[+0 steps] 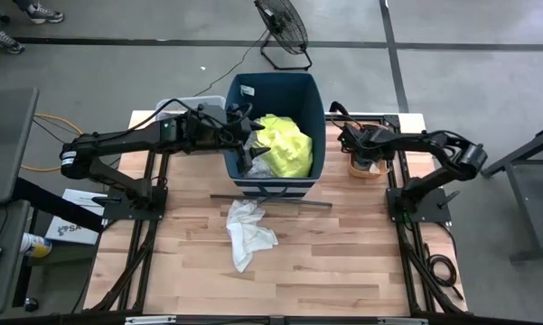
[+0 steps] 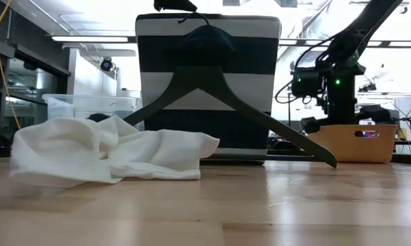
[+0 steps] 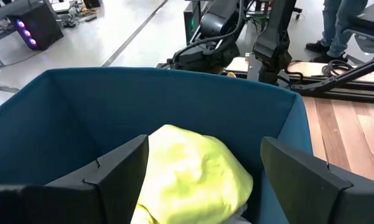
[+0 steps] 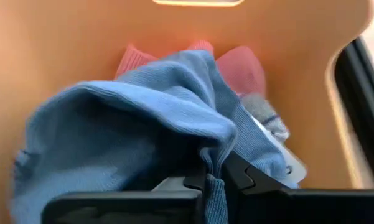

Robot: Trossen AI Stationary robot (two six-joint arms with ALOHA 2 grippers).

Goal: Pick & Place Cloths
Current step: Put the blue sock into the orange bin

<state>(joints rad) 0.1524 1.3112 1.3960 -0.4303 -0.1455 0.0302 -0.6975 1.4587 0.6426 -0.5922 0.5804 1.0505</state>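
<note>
Blue knitted cloth [image 4: 149,118] fills the small orange tub [image 1: 369,168] at the far right side of the desk [image 1: 343,262], with a pink piece [image 4: 239,68] and a grey sock [image 4: 264,112] beside it. The right gripper [image 4: 215,177] is down inside this tub, and its jaws are pressed together on a fold of the blue cloth. I judge this cloth to be light and very soft; it will hang and stretch when lifted, and it may pull a neighbour along, so a bunched fold near the middle is the better place to take it.

The right arm bends from its base at the right edge and reaches back over the tub.

The left gripper [image 3: 199,174] hovers over the tall dark-blue bin [image 1: 276,95] at the middle of the far edge, jaws wide apart and holding nothing. Under it the neon-yellow shirt [image 3: 193,174] lies in the bin.

A large white garment [image 1: 247,230] lies crumpled on the desk just in front of the bin, near a dark hanger [image 2: 226,102] that leans on the bin's striped front.
</note>
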